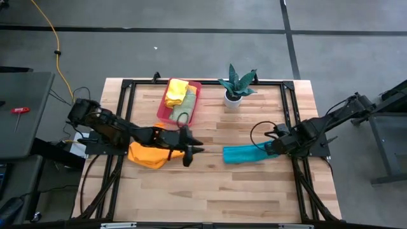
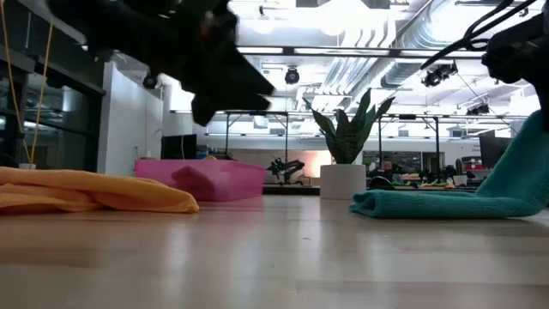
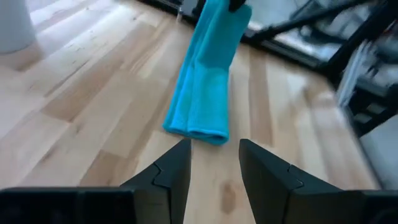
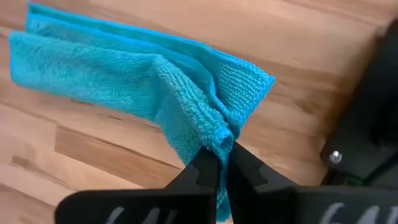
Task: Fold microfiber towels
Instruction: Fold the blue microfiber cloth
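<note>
Currently the right tool (image 4: 219,163) pinches the teal towel (image 1: 245,153) at its right end above the tabletop (image 1: 210,191), so draw it taut while the left tool (image 3: 214,165), open and empty, aligns with the free edge.

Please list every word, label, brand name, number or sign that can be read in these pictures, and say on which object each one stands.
There are none. No writing shows on the teal towel, the orange towel, the pink tray, the plant pot or the table.
The room behind the table in the low view is too far and blurred to read any sign.
</note>
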Controlling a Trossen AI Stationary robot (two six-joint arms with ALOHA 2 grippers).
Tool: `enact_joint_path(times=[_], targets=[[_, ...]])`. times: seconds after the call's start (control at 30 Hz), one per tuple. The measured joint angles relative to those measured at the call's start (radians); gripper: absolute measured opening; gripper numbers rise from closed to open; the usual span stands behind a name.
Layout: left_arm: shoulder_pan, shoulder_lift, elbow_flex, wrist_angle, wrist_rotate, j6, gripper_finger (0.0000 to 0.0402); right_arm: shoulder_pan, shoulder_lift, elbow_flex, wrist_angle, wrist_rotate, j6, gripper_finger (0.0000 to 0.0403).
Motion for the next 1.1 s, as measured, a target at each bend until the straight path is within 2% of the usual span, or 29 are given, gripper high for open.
enact_joint_path(times=[0.33,0.43,0.57,0.77,1.1], targets=[[-0.016,0.338,0.285,-0.082,0.025,0.151,0.0083,0.0,0.06,0.002,0.066,0.02,0.179,0.0],[-0.017,0.433,0.36,-0.076,0.04,0.185,0.0056,0.0,0.087,0.002,0.1,0.033,0.179,0.0],[-0.016,0.533,0.435,-0.077,0.126,0.205,0.0007,0.0,0.113,0.002,0.106,0.038,0.179,0.0],[-0.022,0.609,0.484,-0.083,0.137,0.199,0.0001,0.0,0.12,0.002,0.121,0.039,0.19,0.0],[0.001,0.611,0.484,-0.091,0.087,0.2,0.0,0.0,0.135,0.002,0.223,0.063,0.212,0.0]])
